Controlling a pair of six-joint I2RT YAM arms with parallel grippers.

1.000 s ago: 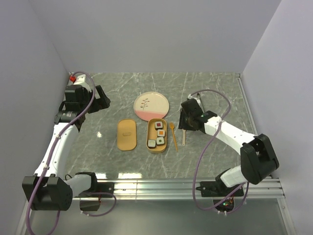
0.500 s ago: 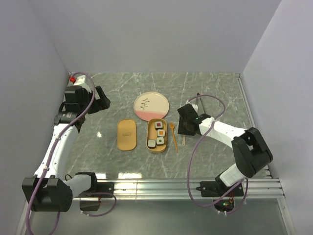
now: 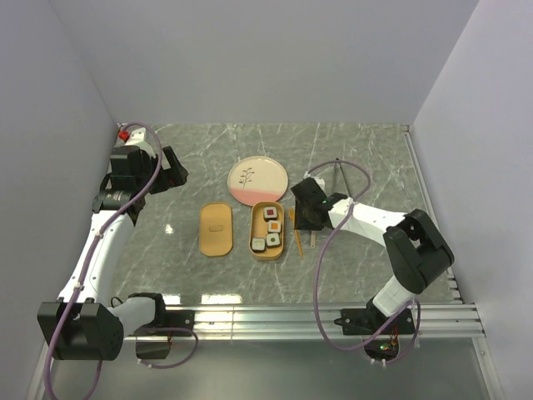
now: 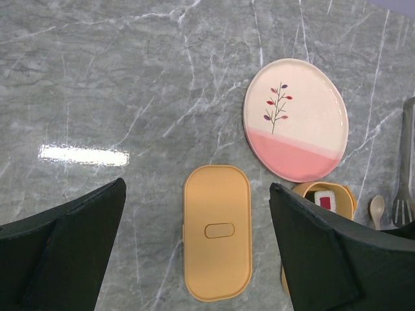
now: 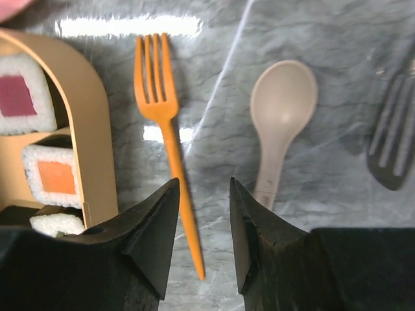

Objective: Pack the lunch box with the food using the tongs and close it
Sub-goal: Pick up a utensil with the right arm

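Note:
The tan-orange lunch box (image 3: 256,227) stands open at the table's middle with several sushi pieces (image 3: 272,227) inside; its flat lid (image 3: 216,229) lies just left of it. In the right wrist view the box wall (image 5: 97,129) and the sushi (image 5: 56,178) fill the left edge. The dark tongs (image 3: 335,177) lie on the table behind my right gripper, with one tip (image 5: 390,146) showing at the right. My right gripper (image 5: 203,184) hovers, jaws apart, over the handle of an orange fork (image 5: 163,123), holding nothing. My left gripper (image 4: 197,184) hangs wide open high near the back-left corner.
A pink-and-cream plate (image 3: 258,180) sits behind the box. A beige spoon (image 5: 282,107) lies right of the fork, between it and the tongs. Grey walls stand on the left, back and right sides, and a metal rail runs along the near edge.
My right arm has swung left toward the box, bringing its gripper over the fork, and its jaws have narrowed slightly. The left arm has not moved.

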